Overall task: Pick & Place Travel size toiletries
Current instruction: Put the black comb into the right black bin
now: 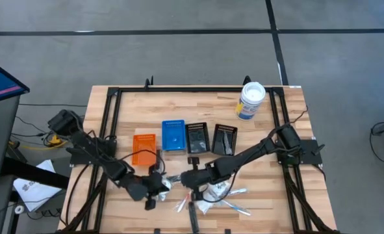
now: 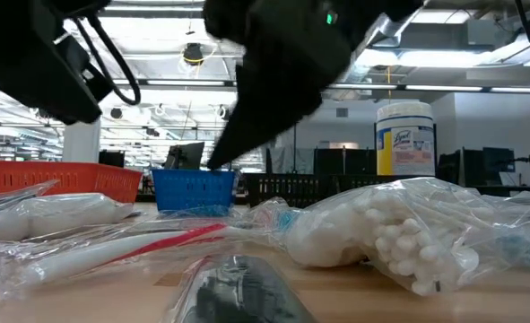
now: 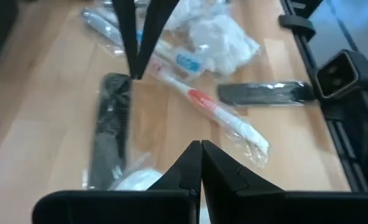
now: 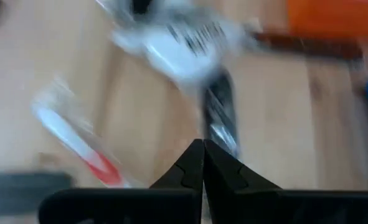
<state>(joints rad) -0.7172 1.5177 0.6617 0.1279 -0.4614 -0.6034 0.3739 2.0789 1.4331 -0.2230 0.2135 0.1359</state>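
Observation:
The travel size toiletries point(image 1: 214, 195) lie in a loose pile near the table's front edge: a wrapped toothbrush with red point(image 3: 216, 113), two black combs in clear wrap point(image 3: 111, 127) point(image 3: 264, 93), a white crinkly packet point(image 3: 216, 34) and a bag of cotton swabs point(image 2: 381, 229). My left gripper point(image 3: 201, 148) is shut and hangs just left of the pile, above the wood, with nothing in it. My right gripper point(image 4: 203, 146) is shut too. It points down into the pile's left side, over a dark silvery item point(image 4: 221, 118). My right gripper's shut fingertips point(image 3: 136, 73) stand right at the far end of the left black comb, beside the toothbrush. I cannot tell whether they touch either one. My left gripper touches nothing.
Behind the pile stand an orange bin point(image 1: 143, 148), a blue bin point(image 1: 173, 134) and two black bins point(image 1: 197, 136) point(image 1: 225, 138) in a row. A white tub with a blue label point(image 1: 251, 99) stands at the far right. A black frame point(image 1: 110, 117) runs around the table.

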